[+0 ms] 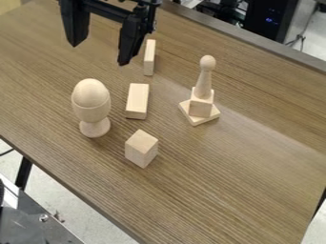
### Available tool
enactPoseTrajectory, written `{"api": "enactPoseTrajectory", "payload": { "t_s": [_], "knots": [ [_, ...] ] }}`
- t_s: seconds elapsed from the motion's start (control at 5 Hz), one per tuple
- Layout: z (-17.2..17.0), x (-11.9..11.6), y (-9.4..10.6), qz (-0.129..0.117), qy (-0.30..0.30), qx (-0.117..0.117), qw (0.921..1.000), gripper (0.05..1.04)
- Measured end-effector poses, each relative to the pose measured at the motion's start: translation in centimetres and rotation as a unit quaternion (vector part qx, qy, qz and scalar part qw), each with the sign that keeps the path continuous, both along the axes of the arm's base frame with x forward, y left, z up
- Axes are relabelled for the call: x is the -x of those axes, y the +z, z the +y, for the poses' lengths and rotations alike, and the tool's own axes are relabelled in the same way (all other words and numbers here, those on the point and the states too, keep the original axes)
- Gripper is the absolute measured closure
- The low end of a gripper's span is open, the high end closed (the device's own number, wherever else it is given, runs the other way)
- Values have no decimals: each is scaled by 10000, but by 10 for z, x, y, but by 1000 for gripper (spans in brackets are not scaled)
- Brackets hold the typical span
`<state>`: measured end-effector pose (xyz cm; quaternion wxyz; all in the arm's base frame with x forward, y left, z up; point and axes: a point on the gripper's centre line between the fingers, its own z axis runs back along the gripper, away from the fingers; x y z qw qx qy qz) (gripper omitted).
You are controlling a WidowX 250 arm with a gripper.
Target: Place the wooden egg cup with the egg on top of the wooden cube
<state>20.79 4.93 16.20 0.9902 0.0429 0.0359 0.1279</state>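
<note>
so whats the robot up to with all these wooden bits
The black gripper hangs open over the far left part of the table, holding nothing. Below it stands a wooden egg in an egg cup. To the right, a round-topped peg stands on a block that sits on a flat square base. Between these are a cube and an oblong block, with a thinner strip farther back.

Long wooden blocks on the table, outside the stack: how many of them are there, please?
2: one block near the gripper, another block between the egg cup and the stack. The gripper might hide more.
</note>
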Motion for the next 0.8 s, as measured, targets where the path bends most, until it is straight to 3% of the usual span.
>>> {"api": "enactPoseTrajectory", "payload": {
  "t_s": [0.6,0.8],
  "knots": [
    [13,6,-14,207,112,89,9997,83],
    [20,9,-20,214,153,217,9994,83]
  ]
}}
